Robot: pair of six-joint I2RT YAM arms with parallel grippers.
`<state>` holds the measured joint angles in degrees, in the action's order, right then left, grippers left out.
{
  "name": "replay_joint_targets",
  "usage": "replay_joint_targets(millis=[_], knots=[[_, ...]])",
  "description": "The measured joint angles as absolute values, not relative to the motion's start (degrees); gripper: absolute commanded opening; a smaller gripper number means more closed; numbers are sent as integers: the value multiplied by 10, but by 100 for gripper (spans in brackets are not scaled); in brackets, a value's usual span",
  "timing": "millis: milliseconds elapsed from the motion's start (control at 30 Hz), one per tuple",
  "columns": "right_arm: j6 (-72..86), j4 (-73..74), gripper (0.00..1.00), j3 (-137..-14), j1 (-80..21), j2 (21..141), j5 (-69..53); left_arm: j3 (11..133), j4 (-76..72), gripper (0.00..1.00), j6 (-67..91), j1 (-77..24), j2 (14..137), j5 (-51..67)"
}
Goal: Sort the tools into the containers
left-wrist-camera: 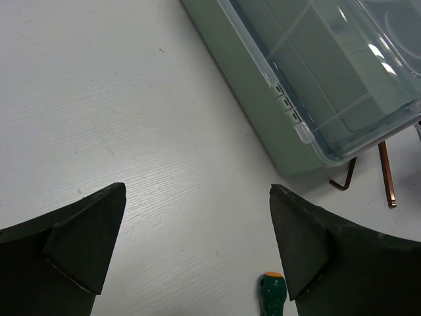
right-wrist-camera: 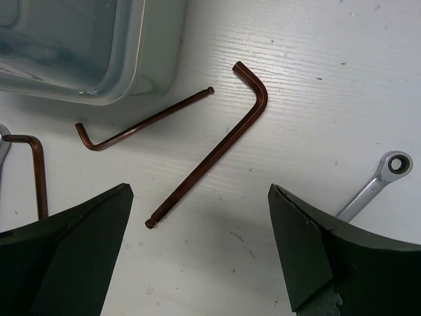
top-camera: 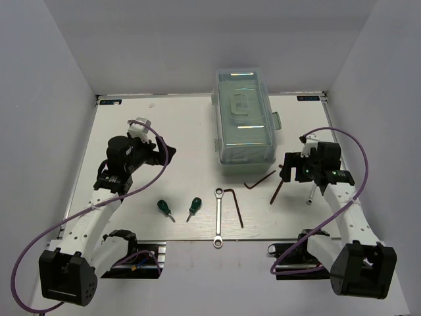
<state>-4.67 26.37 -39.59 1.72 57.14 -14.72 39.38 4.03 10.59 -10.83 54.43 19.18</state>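
The pale green toolbox (top-camera: pixel 243 118) lies shut under its translucent lid at the table's back middle. Two green-handled screwdrivers (top-camera: pixel 164 209) (top-camera: pixel 193 208), a silver wrench (top-camera: pixel 218 217), three dark hex keys (top-camera: pixel 235 205) (top-camera: pixel 260 180) (top-camera: pixel 276 191) and a thin silver tool (top-camera: pixel 309 194) lie in front of it. My left gripper (top-camera: pixel 158 153) is open and empty, left of the toolbox (left-wrist-camera: pixel 316 85), with one screwdriver handle (left-wrist-camera: pixel 272 294) by its right finger. My right gripper (right-wrist-camera: pixel 199 191) is open and empty, well above the table near the end of a thick hex key (right-wrist-camera: pixel 217 148).
The right wrist view also shows a thinner hex key (right-wrist-camera: pixel 141 125), a third one at the left edge (right-wrist-camera: pixel 36 171), the toolbox corner (right-wrist-camera: pixel 99 46) and the silver tool's ring-shaped head (right-wrist-camera: pixel 398 163). White walls enclose the table (top-camera: pixel 131 191) on three sides.
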Motion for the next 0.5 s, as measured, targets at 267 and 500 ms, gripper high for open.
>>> replay_joint_targets(millis=[267, 500], knots=[[-113, 270, 90, -395, 19, 567, -203, 394, 37, 100, 117, -108, 547, 200], [-177, 337, 0, -522, 4, 648, -277, 394, 10, 9, 143, -108, 606, 237]])
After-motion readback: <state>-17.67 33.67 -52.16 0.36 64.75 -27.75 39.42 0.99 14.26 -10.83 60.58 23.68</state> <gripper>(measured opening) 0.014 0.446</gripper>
